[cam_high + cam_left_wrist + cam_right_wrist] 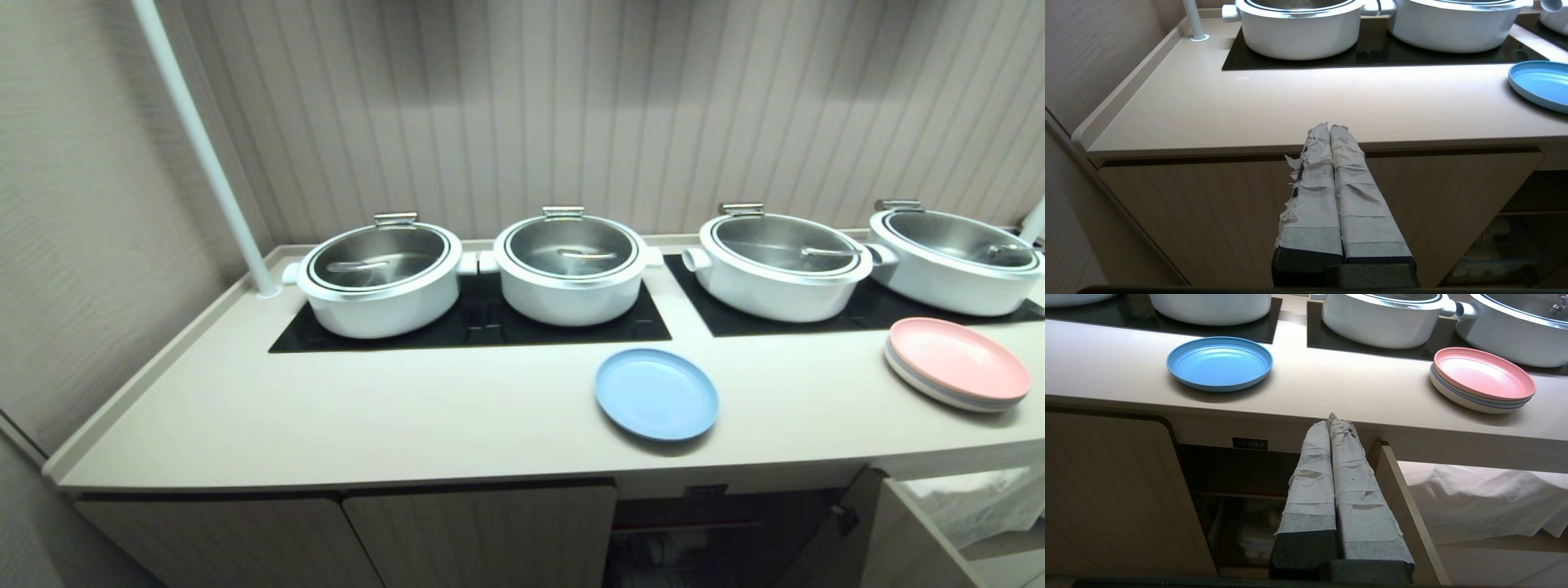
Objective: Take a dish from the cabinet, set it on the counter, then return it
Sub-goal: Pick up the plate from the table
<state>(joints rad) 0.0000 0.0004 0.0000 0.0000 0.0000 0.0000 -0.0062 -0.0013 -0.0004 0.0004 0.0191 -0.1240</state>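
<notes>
Beige cabinet (482,531) fronts fill the frame's bottom, while outside it the left gripper (1329,128) and right gripper (1335,420) hover pressed closed, empty; above, the blue dish (656,394) lies centre on the counter (326,408), pink-topped stack (957,363) far right

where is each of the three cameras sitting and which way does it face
Head view: high on the robot, looking down on the counter, four pots and the blue dish; no arm shows.
Left wrist view: behind the shut left gripper, facing the closed cabinet door and counter edge.
Right wrist view: behind the shut right gripper, facing the open cabinet.
Shared: all three show the blue dish; the head and right wrist views also show the pink-topped stack.
</notes>
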